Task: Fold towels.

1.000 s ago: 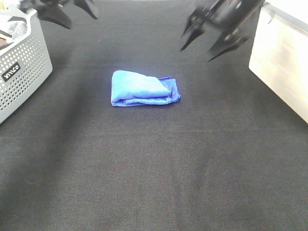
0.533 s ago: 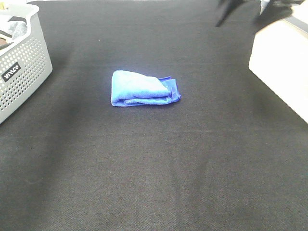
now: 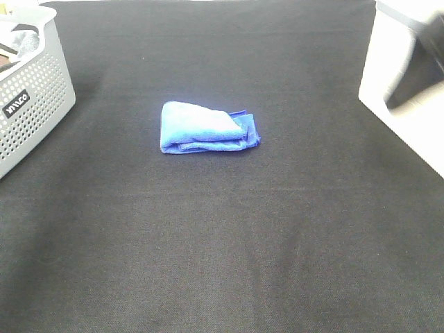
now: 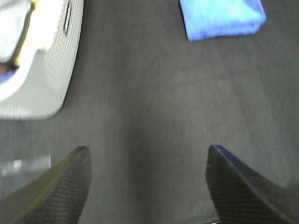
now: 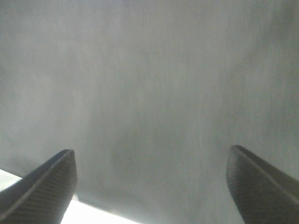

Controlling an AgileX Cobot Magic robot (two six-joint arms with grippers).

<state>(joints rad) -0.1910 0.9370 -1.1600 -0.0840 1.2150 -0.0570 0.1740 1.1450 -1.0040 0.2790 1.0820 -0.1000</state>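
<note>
The royal-blue towel (image 3: pixel 208 127) lies folded into a small thick bundle on the black cloth table, left of centre and toward the back. It also shows in the left wrist view (image 4: pixel 222 17), far from the fingertips. My left gripper (image 4: pixel 147 161) is open and empty above bare cloth, out of the exterior view. My right gripper (image 5: pixel 152 161) is open and empty over bare cloth; only a dark blur of that arm (image 3: pixel 423 55) shows at the right edge of the exterior view.
A perforated grey basket (image 3: pixel 31 97) holding cloth stands at the back left, also in the left wrist view (image 4: pixel 44 60). A white box (image 3: pixel 402 104) stands along the right edge. The black table cloth (image 3: pixel 222 243) covers the whole surface.
Both arms have pulled back from the far side of the table, the left one out of the exterior view, the right one swinging off to the right edge. The towel has not moved.
</note>
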